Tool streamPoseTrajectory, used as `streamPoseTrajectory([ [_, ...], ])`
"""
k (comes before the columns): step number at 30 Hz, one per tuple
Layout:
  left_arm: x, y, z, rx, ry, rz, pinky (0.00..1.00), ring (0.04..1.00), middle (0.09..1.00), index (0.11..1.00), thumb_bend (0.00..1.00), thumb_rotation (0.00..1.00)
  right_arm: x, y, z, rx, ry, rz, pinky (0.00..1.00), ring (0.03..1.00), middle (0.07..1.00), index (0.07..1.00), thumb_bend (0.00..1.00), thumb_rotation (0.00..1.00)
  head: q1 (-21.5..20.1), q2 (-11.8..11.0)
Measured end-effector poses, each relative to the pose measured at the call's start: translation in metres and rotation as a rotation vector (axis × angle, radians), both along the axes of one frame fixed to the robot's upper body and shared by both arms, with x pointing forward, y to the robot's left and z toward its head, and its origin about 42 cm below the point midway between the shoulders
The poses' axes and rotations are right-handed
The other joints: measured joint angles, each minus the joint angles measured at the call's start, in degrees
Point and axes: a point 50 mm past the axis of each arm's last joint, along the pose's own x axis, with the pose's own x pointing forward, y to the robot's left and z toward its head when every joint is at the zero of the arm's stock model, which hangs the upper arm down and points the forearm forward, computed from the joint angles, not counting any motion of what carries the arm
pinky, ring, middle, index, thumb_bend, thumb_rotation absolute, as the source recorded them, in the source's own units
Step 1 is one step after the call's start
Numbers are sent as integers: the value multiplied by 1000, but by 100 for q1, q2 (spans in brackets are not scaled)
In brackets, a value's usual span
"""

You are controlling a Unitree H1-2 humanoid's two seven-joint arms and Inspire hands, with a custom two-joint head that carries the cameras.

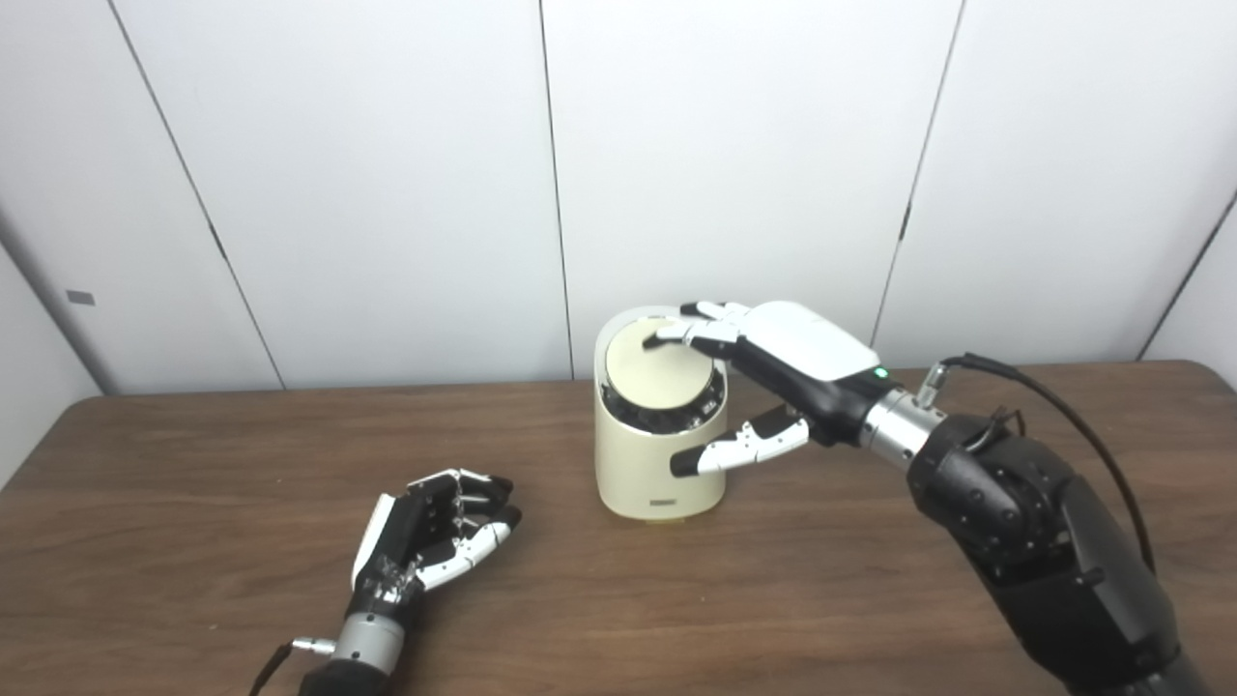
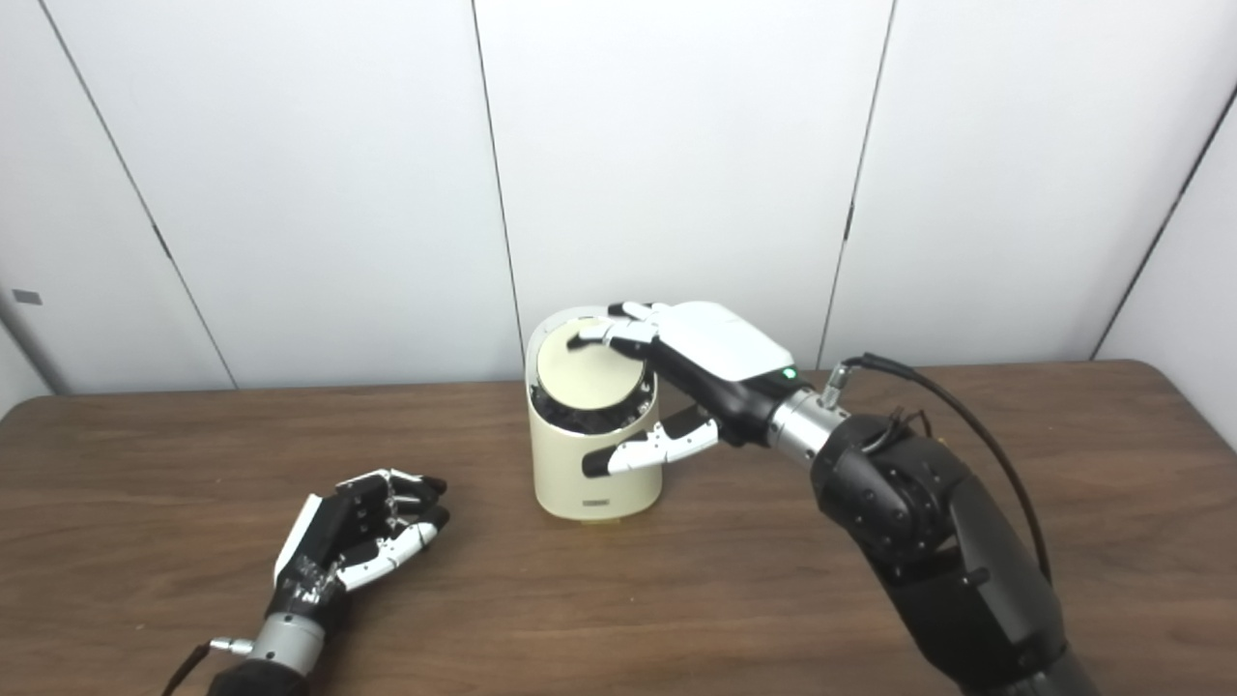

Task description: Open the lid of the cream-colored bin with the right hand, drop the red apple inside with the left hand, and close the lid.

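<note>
Cream-colored bin (image 1: pixel 660 454) stands upright on the brown table (image 1: pixel 870 599), a little back of centre, close to the white panelled wall (image 1: pixel 387 174). Its round lid (image 1: pixel 659 367) is closed on the sloping top, with a dark glossy band showing along the front rim. No apple is visible in either view; whether it is inside the bin cannot be told.

Right hand (image 1: pixel 773 372) is held over the bin top from the right side. Fingers (image 1: pixel 691 331) extended and slightly apart, tips hovering over the far part of the lid. Thumb (image 1: pixel 739 447) stretched out separately below, in the air in front of the bin. The hand is spread over the bin and lid rather than clenched; it grips nothing. Black forearm (image 1: pixel 1024 522) enters from the lower right, with a cable looping off the wrist.

Left hand (image 1: pixel 430 532) rests low over the table, near left, well apart from the bin. Palm faces inward, fingers loosely curled with gaps between them, thumb out. It holds nothing.
</note>
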Motion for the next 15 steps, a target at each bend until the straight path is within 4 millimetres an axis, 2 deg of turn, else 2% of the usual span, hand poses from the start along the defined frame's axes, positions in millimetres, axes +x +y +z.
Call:
streamPoseTrajectory([
  [3, 0, 0, 3, 1, -1, 1, 421, 596, 667, 498, 505, 68, 2, -11, 3, 117, 34, -23, 800, 941, 972, 968, 644, 486, 0, -9],
  [4, 0, -1, 5, 1, -4, 1, 421, 596, 668, 498, 505, 69, 3, -14, 2, 159, 46, -26, 842, 949, 971, 966, 655, 471, 0, -9],
  [5, 0, -1, 6, 1, -6, 0, 419, 596, 669, 498, 505, 68, 4, -19, 0, 201, 64, -37, 936, 969, 965, 963, 674, 457, 0, -9],
  [7, 0, -1, 6, -2, -7, -2, 412, 587, 666, 498, 506, 69, 6, -27, -8, 267, 91, -65, 984, 988, 970, 968, 684, 428, 17, -17],
  [9, 0, 0, 6, -2, -11, -2, 406, 572, 661, 498, 506, 70, 7, -36, -21, 350, 137, -84, 980, 994, 958, 974, 690, 412, 18, -18],
  [11, 0, 0, 8, 0, -30, -4, 398, 567, 661, 498, 506, 70, 7, -47, -36, 417, 182, -113, 875, 963, 969, 946, 706, 384, 9, -35],
  [12, 0, 1, 8, 2, -38, -4, 397, 566, 661, 498, 506, 70, 5, -52, -44, 444, 200, -130, 861, 958, 971, 940, 707, 376, 9, -35],
  [15, 1, 2, 11, 8, -48, -4, 418, 577, 668, 498, 506, 70, -1, -58, -61, 526, 220, -171, 757, 887, 918, 915, 747, 397, 9, -70],
])
